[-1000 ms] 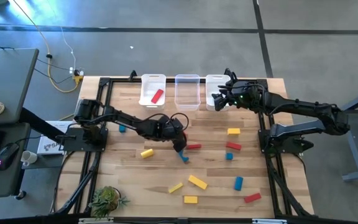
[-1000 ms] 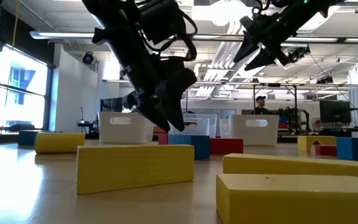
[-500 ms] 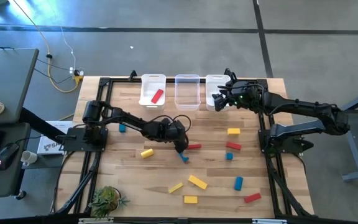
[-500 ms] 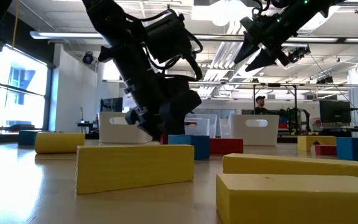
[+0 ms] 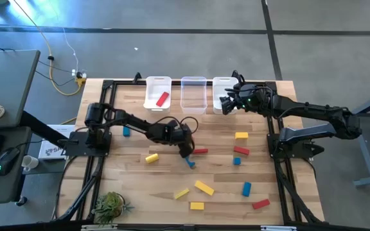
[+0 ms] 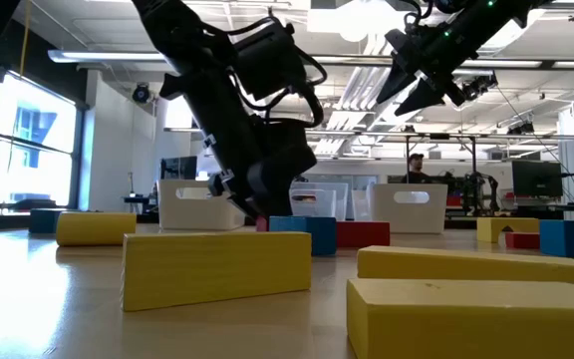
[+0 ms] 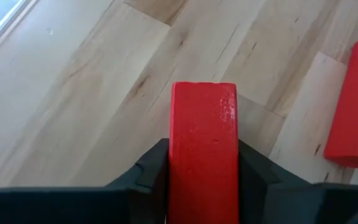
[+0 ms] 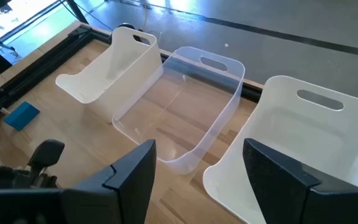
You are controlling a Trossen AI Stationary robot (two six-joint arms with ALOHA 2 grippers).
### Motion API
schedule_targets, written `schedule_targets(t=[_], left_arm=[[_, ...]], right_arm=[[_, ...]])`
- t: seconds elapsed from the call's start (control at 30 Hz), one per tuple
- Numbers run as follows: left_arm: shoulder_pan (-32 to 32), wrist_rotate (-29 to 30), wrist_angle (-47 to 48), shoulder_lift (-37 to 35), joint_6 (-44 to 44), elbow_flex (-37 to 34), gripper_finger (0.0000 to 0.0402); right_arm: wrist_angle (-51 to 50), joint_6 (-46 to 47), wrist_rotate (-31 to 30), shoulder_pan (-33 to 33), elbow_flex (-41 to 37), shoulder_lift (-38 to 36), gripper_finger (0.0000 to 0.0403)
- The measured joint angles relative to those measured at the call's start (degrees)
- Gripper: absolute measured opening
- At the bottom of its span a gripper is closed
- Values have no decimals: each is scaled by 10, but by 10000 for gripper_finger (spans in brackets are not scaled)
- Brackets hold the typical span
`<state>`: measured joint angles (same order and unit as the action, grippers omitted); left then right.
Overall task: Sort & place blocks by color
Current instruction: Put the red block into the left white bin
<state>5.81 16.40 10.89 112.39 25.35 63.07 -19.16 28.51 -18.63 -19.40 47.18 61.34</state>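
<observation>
Left gripper [image 7: 202, 186]: jaws closed against both long sides of a red bar [image 7: 204, 149], down at the table near its middle. Bar's long axis runs straight out between the fingers; grip appears square.

Red-holding bin [image 5: 157, 94]: leftmost of three, at the table's far edge, beyond the left arm; one red block already inside.

Right gripper [image 5: 226, 102]: jaws part open, empty, hovering beside the rightmost bin [image 5: 221, 85]; farther from the bar.

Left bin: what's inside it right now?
The left bin holds one red block, lying at a slant. The high view shows its whole floor; nothing else is inside.
</observation>
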Motion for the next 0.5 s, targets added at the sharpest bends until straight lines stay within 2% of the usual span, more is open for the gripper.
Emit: schedule_targets(t=[0.2,0.37,0.5], left_arm=[[22,-12,25,-26,-24,-1,102],[47,-10,72,-82,-47,-1,102],[72,-2,106,-135,-69,0,103]], right_arm=[[-3,0,18,0,0,0,229],[-3,2,56,2,0,0,229],[-3,17,62,18,0,1,229]])
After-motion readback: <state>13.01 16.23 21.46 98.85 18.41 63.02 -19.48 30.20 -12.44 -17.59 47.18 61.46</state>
